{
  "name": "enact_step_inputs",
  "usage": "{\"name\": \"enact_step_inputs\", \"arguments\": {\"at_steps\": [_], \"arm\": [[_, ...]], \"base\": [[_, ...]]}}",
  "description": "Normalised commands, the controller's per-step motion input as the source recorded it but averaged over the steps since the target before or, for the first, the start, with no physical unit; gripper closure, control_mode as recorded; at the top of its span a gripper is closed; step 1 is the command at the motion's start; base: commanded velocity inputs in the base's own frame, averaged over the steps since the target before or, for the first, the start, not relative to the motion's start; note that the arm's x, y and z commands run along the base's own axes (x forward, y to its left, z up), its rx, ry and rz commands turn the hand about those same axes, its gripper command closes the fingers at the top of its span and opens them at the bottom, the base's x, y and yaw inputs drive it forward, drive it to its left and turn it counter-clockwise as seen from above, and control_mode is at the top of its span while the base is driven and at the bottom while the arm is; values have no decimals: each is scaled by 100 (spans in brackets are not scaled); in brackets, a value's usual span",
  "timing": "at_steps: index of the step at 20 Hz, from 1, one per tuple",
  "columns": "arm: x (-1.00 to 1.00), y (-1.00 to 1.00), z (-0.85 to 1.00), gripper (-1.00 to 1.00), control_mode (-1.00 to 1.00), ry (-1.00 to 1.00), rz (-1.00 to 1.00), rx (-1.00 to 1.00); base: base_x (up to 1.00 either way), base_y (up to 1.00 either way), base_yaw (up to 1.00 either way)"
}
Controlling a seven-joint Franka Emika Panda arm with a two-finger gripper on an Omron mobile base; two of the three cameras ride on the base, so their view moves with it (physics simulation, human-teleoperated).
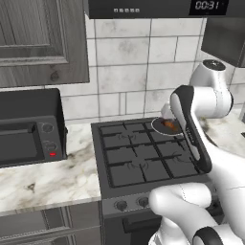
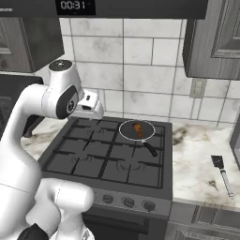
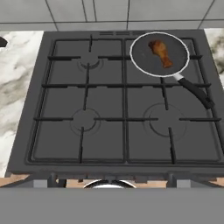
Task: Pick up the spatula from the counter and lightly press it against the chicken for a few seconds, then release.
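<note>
The spatula (image 2: pixel 221 172), with a black blade and a silver handle, lies on the marble counter (image 2: pixel 194 159) right of the stove, apart from the arm. A browned chicken drumstick (image 3: pixel 161 53) (image 2: pixel 137 130) (image 1: pixel 170 125) rests in a small dark pan (image 3: pixel 139 60) on the back right burner, the pan's handle (image 3: pixel 197 92) pointing toward the front right. My gripper (image 2: pixel 93 111) hangs high over the stove's middle, looking down on the whole hob. Its fingers are wide apart, and nothing shows between them in the hand view.
The black gas stove (image 1: pixel 139 160) has four burners with knobs along its front. A dark toaster oven (image 1: pixel 28 131) stands on the counter to the left. Cabinets (image 2: pixel 218 37) hang above on both sides, and my own arm blocks the right of the left base view.
</note>
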Motion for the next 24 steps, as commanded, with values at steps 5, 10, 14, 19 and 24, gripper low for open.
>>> {"name": "enact_step_inputs", "arguments": {"at_steps": [5, 10, 14, 19, 24], "arm": [[-10, 0, 14, -100, -100, -6, 0, 0], [-17, -16, 14, -100, -100, -1, 0, -3], [-26, -29, 10, -100, -100, 0, 0, -3], [-28, -34, 3, -100, -100, 0, 0, -4], [-43, -31, 0, -100, -100, -4, 2, -2]], "base": [[0, 0, 0], [0, 0, 0], [0, 0, 0], [0, 0, 0], [0, 0, 0]]}}
